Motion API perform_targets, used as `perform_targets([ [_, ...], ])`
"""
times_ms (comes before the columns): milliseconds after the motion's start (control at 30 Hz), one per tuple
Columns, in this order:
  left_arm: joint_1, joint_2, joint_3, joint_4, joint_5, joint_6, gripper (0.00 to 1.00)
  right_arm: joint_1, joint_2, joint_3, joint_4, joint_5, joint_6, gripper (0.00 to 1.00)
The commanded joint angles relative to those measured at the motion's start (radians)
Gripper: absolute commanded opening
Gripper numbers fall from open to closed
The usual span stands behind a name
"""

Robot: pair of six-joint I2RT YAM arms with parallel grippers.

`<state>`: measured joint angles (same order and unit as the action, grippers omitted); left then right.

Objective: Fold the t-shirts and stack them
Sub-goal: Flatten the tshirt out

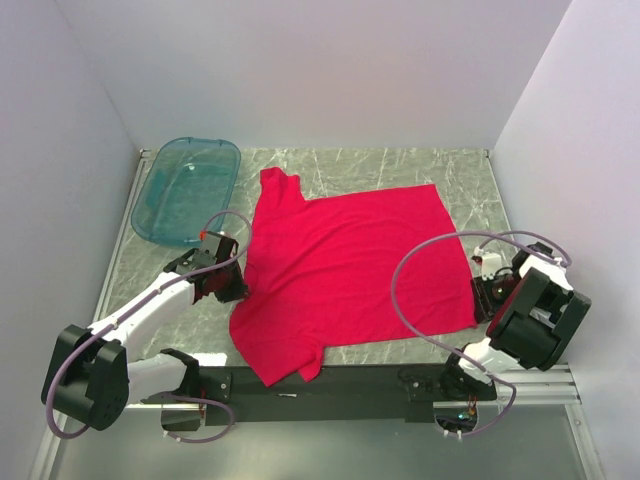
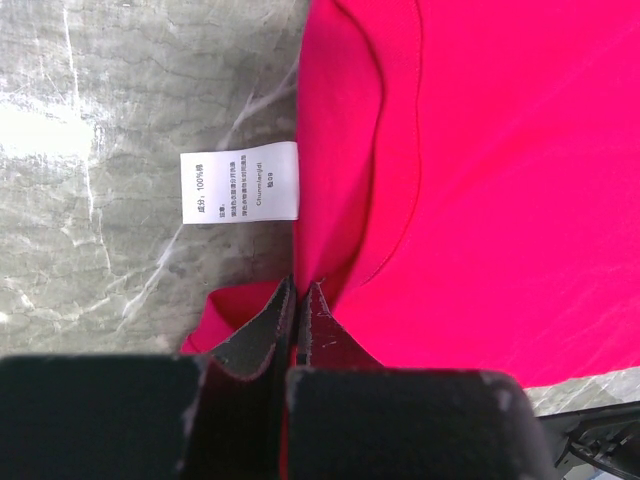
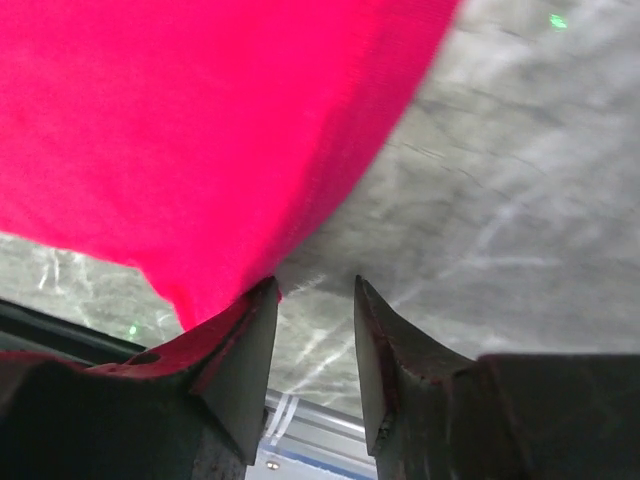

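Note:
The red t-shirt (image 1: 345,265) lies spread flat on the marble table, one sleeve at the far left and one at the near edge. My left gripper (image 1: 232,287) is at the shirt's left edge. In the left wrist view it (image 2: 300,287) is shut on a fold of the shirt (image 2: 500,200), next to a white care label (image 2: 240,195). My right gripper (image 1: 486,297) is at the shirt's near right corner. In the right wrist view it (image 3: 313,290) is open, and the shirt's corner (image 3: 200,130) touches the tip of the left finger (image 3: 250,330).
A translucent teal tub (image 1: 187,190) stands at the far left of the table (image 1: 420,165). White walls close in the left, back and right. The black mounting rail (image 1: 330,380) runs along the near edge under the shirt's lower sleeve.

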<state>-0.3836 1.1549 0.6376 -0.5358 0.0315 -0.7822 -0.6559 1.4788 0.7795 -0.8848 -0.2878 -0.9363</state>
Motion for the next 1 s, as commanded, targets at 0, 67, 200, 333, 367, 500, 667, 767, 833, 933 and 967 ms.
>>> perform_targets([
  [0,0.002,-0.027,-0.006,0.01,0.01,-0.017,0.01,-0.016,-0.083,0.023,0.041,0.033,0.08,0.46],
  [67,0.002,-0.027,-0.006,0.007,0.008,-0.02,0.01,-0.022,-0.107,0.041,0.021,0.006,0.093,0.49],
  [200,0.002,-0.027,-0.006,0.008,0.015,-0.022,0.0,-0.019,-0.085,0.066,-0.075,-0.076,0.071,0.63],
  [333,0.002,-0.037,-0.009,0.011,0.021,-0.023,0.01,-0.017,-0.008,0.037,-0.054,-0.088,0.085,0.65],
  [367,0.002,-0.037,-0.01,0.011,0.021,-0.023,0.01,-0.016,0.017,0.03,-0.042,-0.083,0.088,0.65],
  [500,0.002,-0.037,-0.016,0.019,0.036,-0.026,0.01,-0.014,0.064,-0.003,0.0,-0.056,0.102,0.64],
  [667,0.002,-0.04,-0.039,0.034,0.05,-0.052,0.01,-0.013,0.077,-0.005,0.014,-0.028,0.1,0.44],
  [767,0.002,-0.046,-0.05,0.036,0.054,-0.069,0.01,-0.025,0.064,0.006,-0.008,-0.011,0.09,0.14],
  [833,0.002,-0.053,-0.056,0.036,0.057,-0.075,0.0,-0.053,0.04,0.017,-0.016,0.01,0.077,0.0],
  [933,0.002,-0.06,-0.064,0.034,0.061,-0.086,0.01,-0.137,-0.017,0.03,-0.026,0.041,0.051,0.0],
  [967,0.002,-0.063,-0.067,0.034,0.061,-0.089,0.0,-0.19,-0.037,0.033,-0.029,0.062,0.024,0.0],
])
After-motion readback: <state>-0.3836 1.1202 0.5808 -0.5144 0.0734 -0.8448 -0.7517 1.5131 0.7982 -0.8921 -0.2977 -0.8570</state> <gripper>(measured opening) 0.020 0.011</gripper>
